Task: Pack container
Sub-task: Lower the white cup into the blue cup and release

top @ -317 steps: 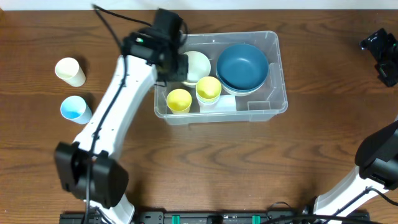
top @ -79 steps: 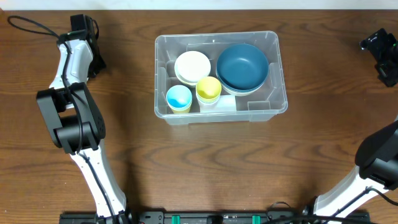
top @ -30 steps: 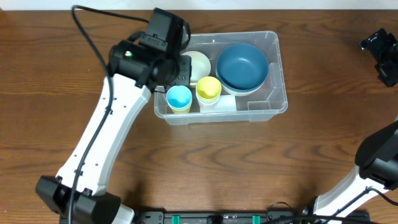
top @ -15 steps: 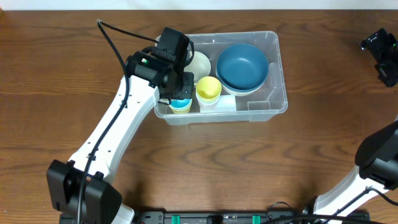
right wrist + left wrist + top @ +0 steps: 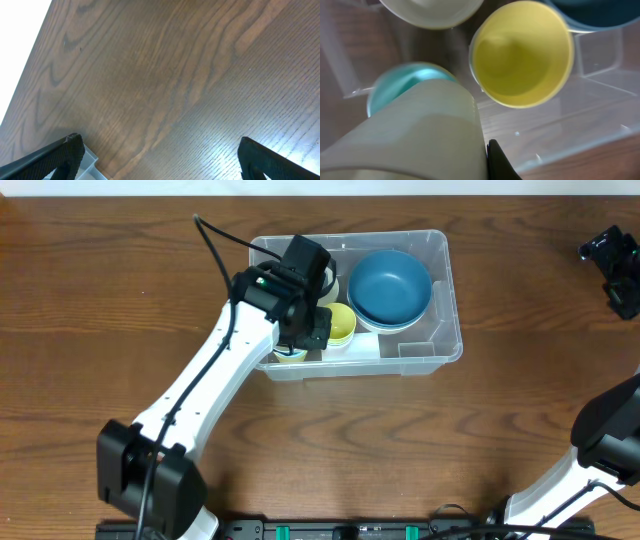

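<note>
Left arm is in over the container (image 5: 430, 330), which sits on the table (image 5: 480, 430) toward its far edge. The left gripper (image 5: 308, 335) hangs above the container's near-left corner, clenched on a cream cup (image 5: 415, 135). On the wrist camera only one dark finger (image 5: 499, 161) shows, right against the cup's side. The cream cup is tilted, and directly under it stands a blue cup (image 5: 395, 82) inside the container. Just beside that, toward the container's middle, is a yellow cup (image 5: 520, 52). Behind the cups is a white bowl (image 5: 430, 7), and a big blue bowl (image 5: 390, 285) fills the container's far-right part. The right gripper (image 5: 615, 265) sits well off to the container's right, above bare wood, fingers spread wide with nothing between them.
</note>
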